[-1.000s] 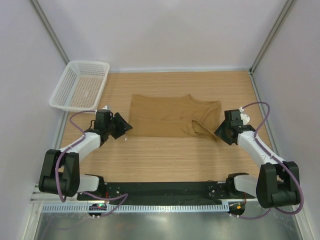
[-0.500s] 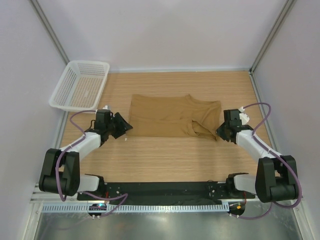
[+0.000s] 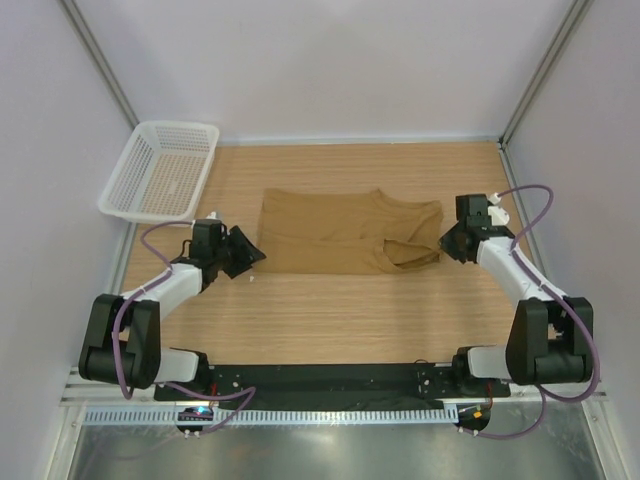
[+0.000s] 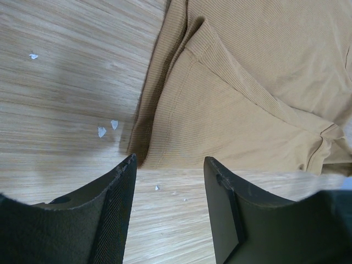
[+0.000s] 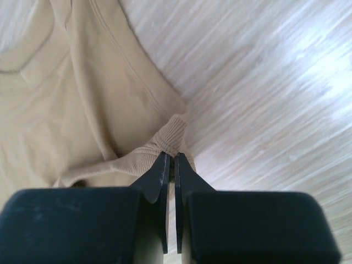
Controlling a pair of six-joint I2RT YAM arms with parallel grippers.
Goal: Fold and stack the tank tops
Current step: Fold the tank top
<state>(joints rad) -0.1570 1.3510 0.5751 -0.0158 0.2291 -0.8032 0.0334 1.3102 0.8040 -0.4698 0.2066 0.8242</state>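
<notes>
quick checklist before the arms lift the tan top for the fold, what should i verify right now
1. Right tool shut on the tank top: ok, a ribbed edge is pinched between its fingers.
2. Layers in that pinch: cannot tell, the cloth bunches there.
3. Left tool gripping cloth: not ok, it is open and the top's corner lies just ahead of its fingertips.
4. Top lying flat: not ok, the strap end near the right tool is folded over.
5. Basket out of the way: ok, it sits at the far left corner, apart from the top.
</notes>
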